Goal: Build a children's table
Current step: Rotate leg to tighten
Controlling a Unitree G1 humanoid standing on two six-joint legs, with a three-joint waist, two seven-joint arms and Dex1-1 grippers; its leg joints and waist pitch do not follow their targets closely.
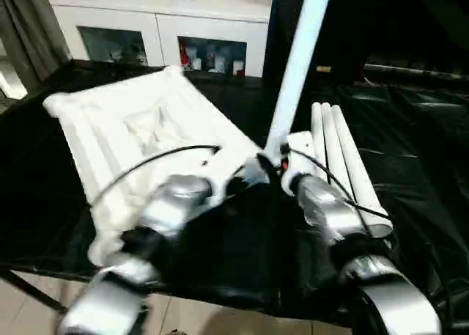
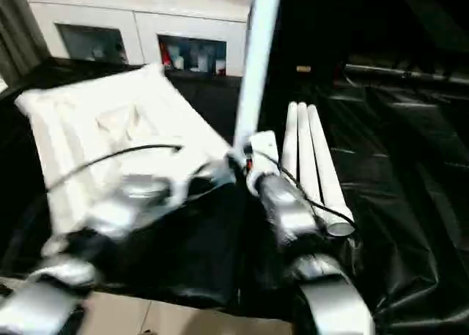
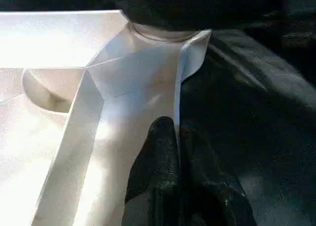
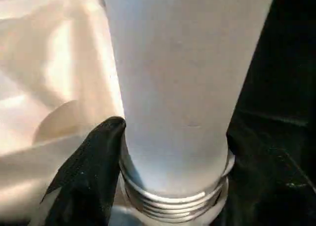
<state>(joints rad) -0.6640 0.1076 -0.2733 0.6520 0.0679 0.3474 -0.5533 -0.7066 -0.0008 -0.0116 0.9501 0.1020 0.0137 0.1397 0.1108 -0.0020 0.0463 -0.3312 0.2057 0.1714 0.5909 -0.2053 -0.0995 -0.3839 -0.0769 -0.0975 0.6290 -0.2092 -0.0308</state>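
Your right gripper (image 4: 168, 186) pinched an upright leg (image 1: 297, 64) at the tabletop (image 1: 139, 130) corner; your left gripper (image 3: 170, 152), pressed together, touched that rim. Three spare legs (image 1: 341, 159) lay beside it.

White cabinet (image 1: 157, 16) w/ glass doors standing at back, items showing inside. Grey curtain (image 1: 29, 27) hanging beside it. Black sheet (image 1: 410, 152) covering worktable. Pale tiled floor (image 1: 29, 306) showing below.

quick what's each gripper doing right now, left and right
Left gripper: shut, fingers pinching the tabletop rim at its corner.
Right gripper: closed around an upright leg near its threaded end.
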